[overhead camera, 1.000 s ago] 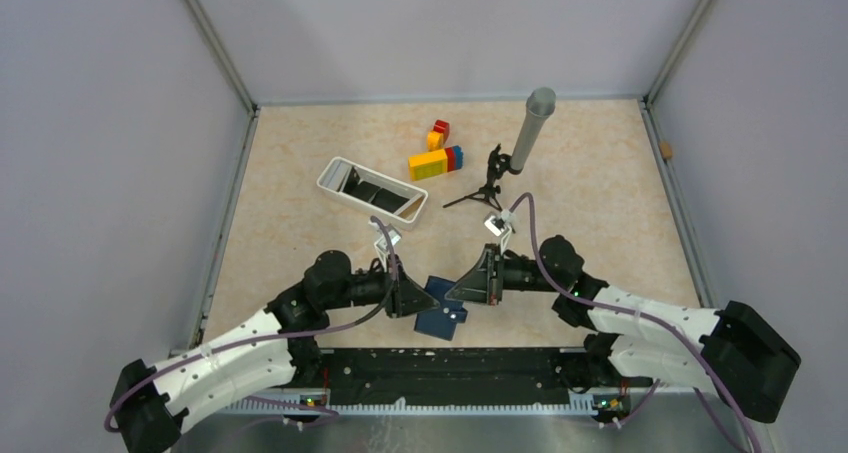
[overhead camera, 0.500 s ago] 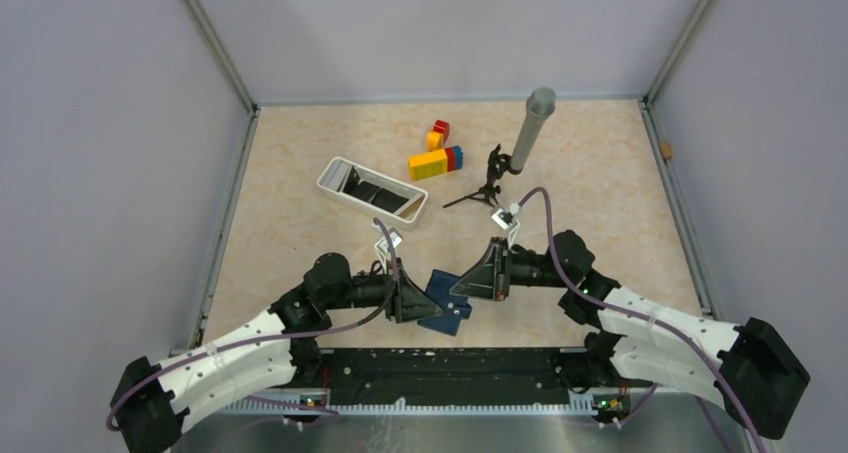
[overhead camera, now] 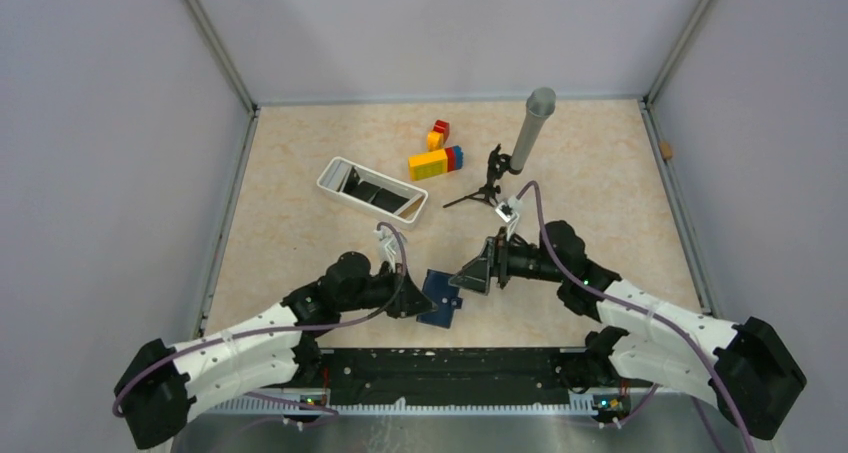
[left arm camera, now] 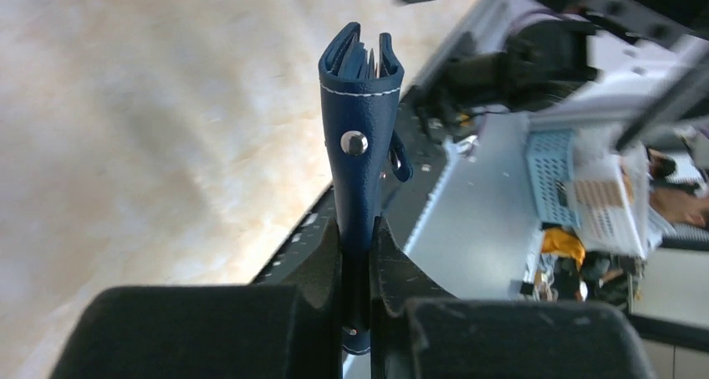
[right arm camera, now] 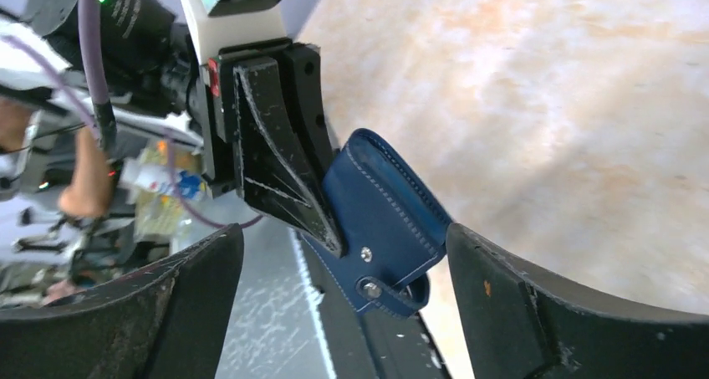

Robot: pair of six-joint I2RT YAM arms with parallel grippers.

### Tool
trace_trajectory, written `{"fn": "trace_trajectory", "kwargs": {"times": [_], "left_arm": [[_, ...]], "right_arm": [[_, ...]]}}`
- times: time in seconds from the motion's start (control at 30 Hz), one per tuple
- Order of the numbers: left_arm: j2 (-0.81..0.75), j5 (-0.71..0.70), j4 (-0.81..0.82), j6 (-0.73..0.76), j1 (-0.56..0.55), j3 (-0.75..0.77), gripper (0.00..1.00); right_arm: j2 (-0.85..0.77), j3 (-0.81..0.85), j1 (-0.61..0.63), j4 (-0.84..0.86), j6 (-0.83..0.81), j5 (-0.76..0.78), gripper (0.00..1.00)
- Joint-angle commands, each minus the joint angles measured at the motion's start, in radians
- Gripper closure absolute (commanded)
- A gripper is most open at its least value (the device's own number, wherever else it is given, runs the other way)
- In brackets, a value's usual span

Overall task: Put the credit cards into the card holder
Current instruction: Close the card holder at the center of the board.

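Observation:
The navy-blue card holder (overhead camera: 440, 299) is folded and hangs just above the table's near edge, pinched at one end by my left gripper (overhead camera: 416, 300). In the left wrist view the card holder (left arm camera: 359, 136) stands edge-on between the shut fingers of the left gripper (left arm camera: 358, 233). My right gripper (overhead camera: 470, 275) is open, close beside the holder. In the right wrist view the card holder (right arm camera: 386, 220) sits between the spread jaws of the right gripper (right arm camera: 344, 237) without touching them. Dark credit cards (overhead camera: 376, 192) lie in the white tray (overhead camera: 334, 184).
Coloured toy blocks (overhead camera: 437, 157) lie at the back centre. A small black tripod (overhead camera: 484, 191) carries a tilted grey cylinder (overhead camera: 530, 125) just behind the right arm. Grey walls enclose the table on three sides.
My right gripper has let go of the card holder and opened wide. My left gripper has closed on it and shifted slightly right, and the holder now sits more upright.

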Motion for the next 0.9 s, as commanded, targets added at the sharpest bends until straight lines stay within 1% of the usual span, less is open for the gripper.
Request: {"fn": "trace_trajectory", "kwargs": {"times": [0.0,0.1,0.17,0.2,0.23,0.37,0.4,0.43,0.5,0.6,0.77,0.87], "left_arm": [[0.121,-0.143,-0.040,-0.047,0.003,0.059,1.00],[0.222,-0.213,-0.022,-0.128,0.001,0.088,1.00],[0.294,-0.247,0.011,-0.183,-0.002,0.094,1.00],[0.343,-0.258,0.018,-0.202,-0.008,0.102,1.00],[0.374,-0.264,0.020,-0.212,-0.013,0.122,1.00],[0.455,-0.338,-0.092,-0.209,-0.057,0.217,1.00],[0.472,-0.348,-0.108,-0.202,-0.061,0.232,1.00],[0.489,-0.353,-0.142,-0.200,-0.064,0.242,1.00],[0.514,-0.356,-0.163,-0.197,-0.064,0.257,1.00],[0.544,-0.361,-0.199,-0.189,-0.067,0.285,1.00],[0.558,-0.384,-0.240,-0.183,-0.070,0.302,1.00],[0.561,-0.385,-0.249,-0.184,-0.070,0.303,1.00]], "right_arm": [[-0.010,0.066,-0.008,-0.164,-0.119,0.176,0.11],[-0.023,0.008,-0.008,-0.099,-0.060,0.283,0.10],[-0.043,-0.038,-0.007,-0.066,0.030,0.380,0.10],[-0.053,-0.056,-0.008,-0.072,0.071,0.421,0.12],[-0.059,-0.065,-0.008,-0.100,0.115,0.444,0.15],[-0.031,-0.068,-0.001,-0.252,0.207,0.459,0.38],[-0.023,-0.082,0.004,-0.257,0.236,0.454,0.42],[-0.016,-0.102,0.014,-0.228,0.254,0.442,0.46],[0.010,-0.120,0.040,-0.180,0.289,0.439,0.50],[0.081,-0.062,0.084,-0.211,0.266,0.472,0.52],[0.221,0.079,0.157,-0.329,0.210,0.536,0.52],[0.284,0.113,0.168,-0.326,0.199,0.532,0.53]]}}
